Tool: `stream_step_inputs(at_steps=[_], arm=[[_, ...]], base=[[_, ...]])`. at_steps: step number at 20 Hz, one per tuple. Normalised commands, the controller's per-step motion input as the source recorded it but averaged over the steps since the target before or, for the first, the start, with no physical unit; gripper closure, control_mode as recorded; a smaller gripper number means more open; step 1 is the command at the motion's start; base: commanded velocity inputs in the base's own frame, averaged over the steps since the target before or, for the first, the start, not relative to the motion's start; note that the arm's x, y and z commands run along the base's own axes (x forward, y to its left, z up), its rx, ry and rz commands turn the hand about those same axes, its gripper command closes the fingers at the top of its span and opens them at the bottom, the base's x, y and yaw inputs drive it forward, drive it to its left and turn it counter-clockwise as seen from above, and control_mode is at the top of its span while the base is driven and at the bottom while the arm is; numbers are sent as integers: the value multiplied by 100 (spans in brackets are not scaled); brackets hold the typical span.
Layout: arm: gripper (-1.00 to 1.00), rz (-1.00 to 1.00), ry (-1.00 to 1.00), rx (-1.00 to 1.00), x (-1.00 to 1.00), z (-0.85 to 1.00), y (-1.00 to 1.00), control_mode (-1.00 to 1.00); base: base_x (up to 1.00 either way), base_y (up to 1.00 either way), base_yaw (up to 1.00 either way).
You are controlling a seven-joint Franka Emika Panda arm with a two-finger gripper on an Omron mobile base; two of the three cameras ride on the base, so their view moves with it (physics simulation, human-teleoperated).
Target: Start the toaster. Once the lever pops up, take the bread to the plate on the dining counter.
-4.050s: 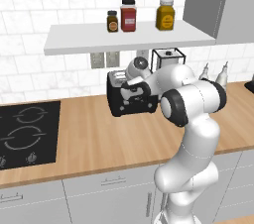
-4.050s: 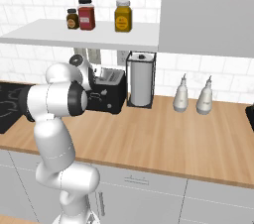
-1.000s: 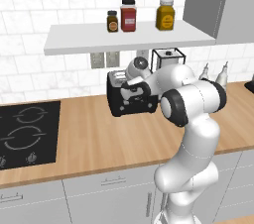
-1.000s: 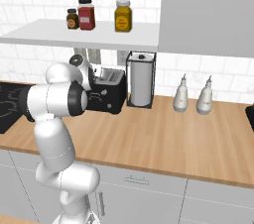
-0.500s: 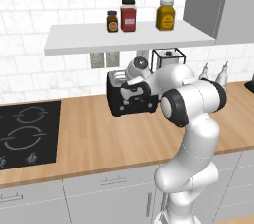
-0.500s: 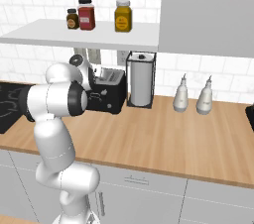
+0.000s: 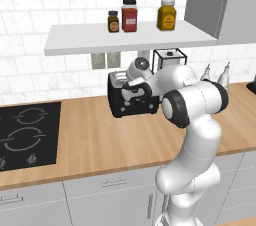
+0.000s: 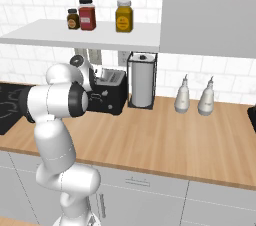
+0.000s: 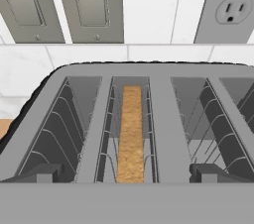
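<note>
My gripper (image 9: 127, 172) hung just above the toaster (image 7: 131, 101), jaws spread as wide as they go, holding nothing. Fingertips (image 9: 43, 172) sat left and right of the bread's slot. The bread (image 9: 131, 134) stood on edge, down in the second slot from the left in the hand view, below the slot rim. Toaster sat at the back of the wood counter (image 7: 100, 135) against the tiled wall, hob (image 7: 25, 137) to one side, paper-towel holder (image 8: 142, 86) just beside it on the other. Shelf (image 8: 85, 35) with three jars overhead.
</note>
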Motion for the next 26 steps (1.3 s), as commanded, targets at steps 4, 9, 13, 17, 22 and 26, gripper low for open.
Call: stream_step_inputs(at_steps=[4,9,13,17,22,26], arm=[[-100,0,0,0,0,0,0,-100],[-100,0,0,0,0,0,0,-100],[-100,0,0,0,0,0,0,-100],[-100,0,0,0,0,0,0,-100],[-100,0,0,0,0,0,0,-100],[-100,0,0,0,0,0,0,-100]], base=[[0,0,0],[0,0,0],[0,0,0],[0,0,0],[0,0,0],[0,0,0]])
